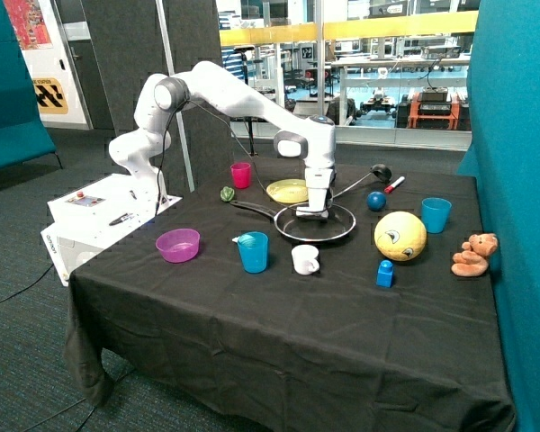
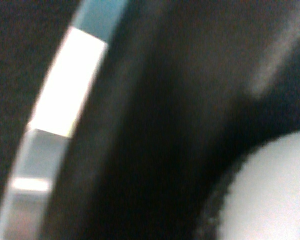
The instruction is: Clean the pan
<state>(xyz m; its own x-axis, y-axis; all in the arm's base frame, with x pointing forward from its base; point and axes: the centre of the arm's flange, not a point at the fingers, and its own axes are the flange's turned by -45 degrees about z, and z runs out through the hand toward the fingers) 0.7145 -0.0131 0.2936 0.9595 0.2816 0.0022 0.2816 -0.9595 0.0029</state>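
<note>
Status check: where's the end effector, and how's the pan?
End effector down inside round black frying pan. Finger state unreadable. Pan upright on black cloth. White cup close beside rim.

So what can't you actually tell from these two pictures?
- Outside view: the white arm's gripper sits low in the round black frying pan; whether its fingers are open, or hold anything, is too small to tell.
- Wrist view: only a blurred metallic rim and a pale rounded shape.
</note>
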